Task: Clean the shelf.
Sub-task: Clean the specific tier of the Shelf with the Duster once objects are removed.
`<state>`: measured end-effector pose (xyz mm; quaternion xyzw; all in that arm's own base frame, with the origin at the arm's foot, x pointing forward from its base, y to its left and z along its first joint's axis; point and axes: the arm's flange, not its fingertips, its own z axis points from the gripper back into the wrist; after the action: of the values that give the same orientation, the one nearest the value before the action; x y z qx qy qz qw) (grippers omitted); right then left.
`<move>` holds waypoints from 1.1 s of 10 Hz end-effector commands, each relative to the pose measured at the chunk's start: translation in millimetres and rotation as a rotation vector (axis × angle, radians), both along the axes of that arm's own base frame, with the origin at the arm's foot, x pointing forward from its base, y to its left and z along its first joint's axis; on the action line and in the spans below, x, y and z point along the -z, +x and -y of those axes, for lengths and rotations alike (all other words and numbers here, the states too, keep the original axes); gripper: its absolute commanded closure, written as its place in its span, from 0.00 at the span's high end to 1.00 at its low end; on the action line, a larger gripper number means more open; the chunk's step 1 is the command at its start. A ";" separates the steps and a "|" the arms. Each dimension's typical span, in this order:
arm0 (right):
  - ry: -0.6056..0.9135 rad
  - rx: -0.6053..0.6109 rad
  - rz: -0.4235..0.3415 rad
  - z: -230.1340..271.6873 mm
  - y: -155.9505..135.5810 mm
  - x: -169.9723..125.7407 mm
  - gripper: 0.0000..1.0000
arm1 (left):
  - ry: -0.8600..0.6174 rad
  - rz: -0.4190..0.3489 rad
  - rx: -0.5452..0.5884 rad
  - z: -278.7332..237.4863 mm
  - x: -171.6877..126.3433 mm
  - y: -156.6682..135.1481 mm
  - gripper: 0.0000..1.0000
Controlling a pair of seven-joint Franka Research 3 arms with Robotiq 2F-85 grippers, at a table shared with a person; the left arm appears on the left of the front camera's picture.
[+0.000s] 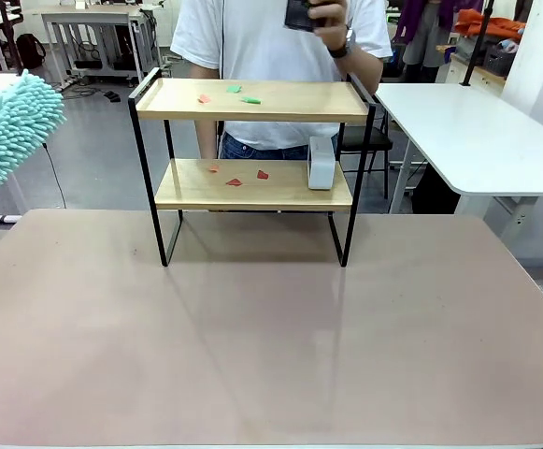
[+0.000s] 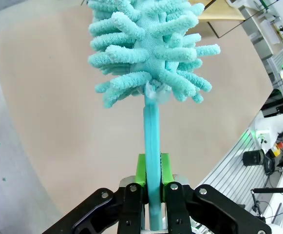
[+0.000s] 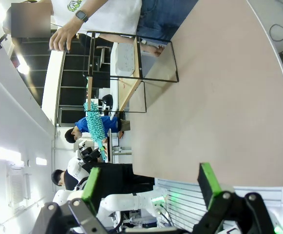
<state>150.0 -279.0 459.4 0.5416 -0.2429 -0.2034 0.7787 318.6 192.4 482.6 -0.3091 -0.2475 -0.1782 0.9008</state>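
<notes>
The shelf (image 1: 280, 98) stands at the far middle of the pinkish table; its black frame and wooden boards also appear in the right wrist view (image 3: 129, 91). Small green scraps (image 1: 243, 94) and a red scrap (image 1: 203, 98) lie on its top board, and red scraps (image 1: 238, 178) on the lower one. My left gripper (image 2: 152, 170) is shut on the handle of a fluffy teal duster (image 2: 148, 48), whose head hangs at the left edge of the front view (image 1: 9, 131), well left of the shelf. Off the table's near right side, my right gripper (image 3: 149, 185) stands open, holding nothing.
A small white box (image 1: 321, 162) sits on the lower board at its right end. A person (image 1: 271, 37) stands right behind the shelf with one hand raised, holding a dark object. A white table (image 1: 477, 131) stands at the right. The pinkish table (image 1: 271, 346) is bare in front of the shelf.
</notes>
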 end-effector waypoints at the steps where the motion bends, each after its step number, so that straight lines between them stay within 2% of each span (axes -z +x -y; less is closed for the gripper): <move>1: 0.005 0.003 0.042 0.0 2.3 -2.0 1.00 | 0.011 0.010 0.000 0.2 -0.2 -2.8 0.02; 2: 0.005 0.003 0.042 0.0 2.3 -2.0 1.00 | 0.000 0.000 0.000 0.0 0.0 0.0 0.12; 3: 0.005 0.003 0.042 0.0 2.3 -2.0 1.00 | 0.007 -0.072 -0.009 17.9 -40.1 -9.1 0.12; 4: 0.005 0.003 0.042 0.0 2.3 -2.0 1.00 | -0.039 -0.060 -0.016 35.4 -85.4 -16.8 0.12; 5: 0.005 0.003 0.042 0.0 2.3 -2.0 1.00 | -0.052 -0.057 -0.141 50.9 -123.3 -23.2 0.12; 6: 0.005 0.003 0.042 0.0 2.3 -2.0 1.00 | -0.018 -0.044 -0.192 74.7 -154.5 -32.3 0.12; 7: 0.005 0.003 0.042 0.0 2.3 -2.0 1.00 | -0.011 -0.048 -0.035 104.0 -174.7 -47.2 0.12; 8: 0.005 0.003 0.042 0.0 2.3 -2.0 1.00 | 0.035 -0.020 -0.061 139.0 -188.6 -57.2 0.12; 10: 0.005 0.003 0.042 0.0 2.3 -2.0 1.00 | 0.113 -0.026 0.098 201.2 -211.6 -75.9 0.12; 11: 0.005 0.003 0.042 0.0 2.3 -2.0 1.00 | 0.130 -0.040 0.139 229.9 -216.6 -76.5 0.12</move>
<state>149.3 -279.2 459.6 0.5416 -0.2435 -0.2039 0.7783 234.0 -27.9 696.7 -0.2736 -0.2131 -0.2322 0.9087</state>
